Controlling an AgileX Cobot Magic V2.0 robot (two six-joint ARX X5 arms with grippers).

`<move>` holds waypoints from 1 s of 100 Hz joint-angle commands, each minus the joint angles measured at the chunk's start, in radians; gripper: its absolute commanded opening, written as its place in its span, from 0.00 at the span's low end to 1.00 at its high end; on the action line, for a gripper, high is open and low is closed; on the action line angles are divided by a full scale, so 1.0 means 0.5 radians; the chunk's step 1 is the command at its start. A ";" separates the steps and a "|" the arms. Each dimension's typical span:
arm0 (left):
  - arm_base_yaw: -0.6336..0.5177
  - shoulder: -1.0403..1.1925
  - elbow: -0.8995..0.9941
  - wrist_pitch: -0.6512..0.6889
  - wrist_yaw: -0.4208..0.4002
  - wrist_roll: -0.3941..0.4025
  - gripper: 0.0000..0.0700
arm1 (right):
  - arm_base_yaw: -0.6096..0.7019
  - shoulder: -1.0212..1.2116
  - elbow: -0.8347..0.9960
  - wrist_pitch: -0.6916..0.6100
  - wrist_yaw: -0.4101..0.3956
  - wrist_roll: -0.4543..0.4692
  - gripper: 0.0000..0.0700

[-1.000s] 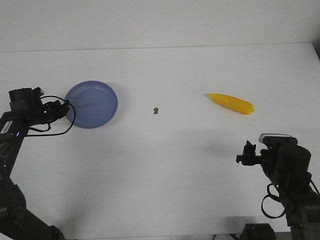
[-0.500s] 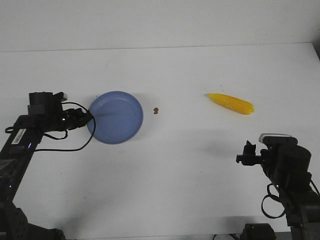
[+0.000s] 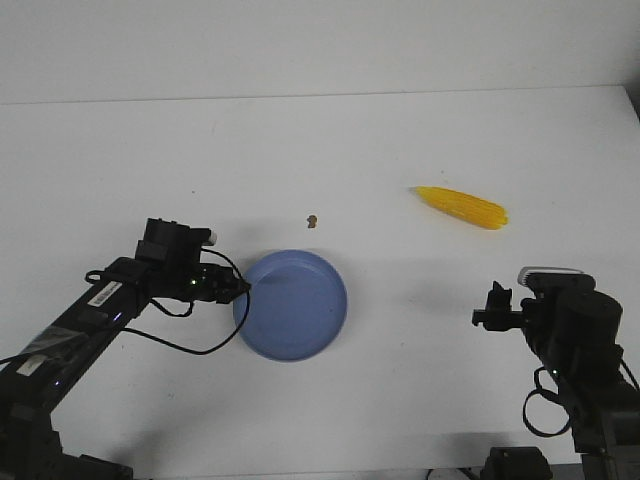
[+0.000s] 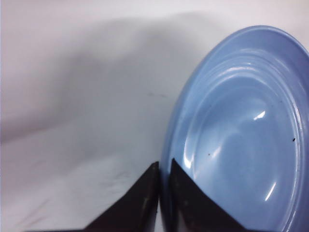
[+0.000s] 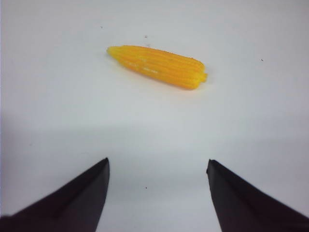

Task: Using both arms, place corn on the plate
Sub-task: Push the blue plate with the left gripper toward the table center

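The periwinkle-blue plate hangs just above the white table near the middle front. My left gripper is shut on the plate's left rim; in the left wrist view the two black fingers pinch the rim of the plate. The yellow corn lies on the table at the right, pointed end to the left. My right gripper is open and empty, nearer the front than the corn. In the right wrist view the corn lies well beyond the open gripper.
A tiny brown speck lies on the table between the plate and the corn. The table's far edge meets a white wall at the back.
My left arm has carried the plate from the far left toward the middle front of the table. The right arm and the corn have not moved.
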 commanded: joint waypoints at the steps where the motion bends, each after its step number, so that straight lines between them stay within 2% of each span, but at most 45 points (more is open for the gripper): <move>1: -0.026 0.015 -0.021 0.054 0.031 0.011 0.01 | 0.001 0.007 0.036 0.011 0.001 -0.021 0.61; 37: -0.054 0.016 -0.177 0.227 0.028 0.002 0.01 | 0.001 0.007 0.036 0.012 0.000 -0.021 0.61; 55: -0.067 0.016 -0.184 0.226 0.003 0.004 0.01 | 0.001 0.007 0.036 0.012 0.000 -0.021 0.61; 66: -0.082 0.020 -0.185 0.222 -0.089 0.010 0.01 | 0.001 0.007 0.036 0.012 0.000 -0.021 0.61; 100: -0.119 0.027 -0.188 0.222 -0.089 0.011 0.01 | 0.001 0.007 0.036 0.011 0.000 -0.021 0.61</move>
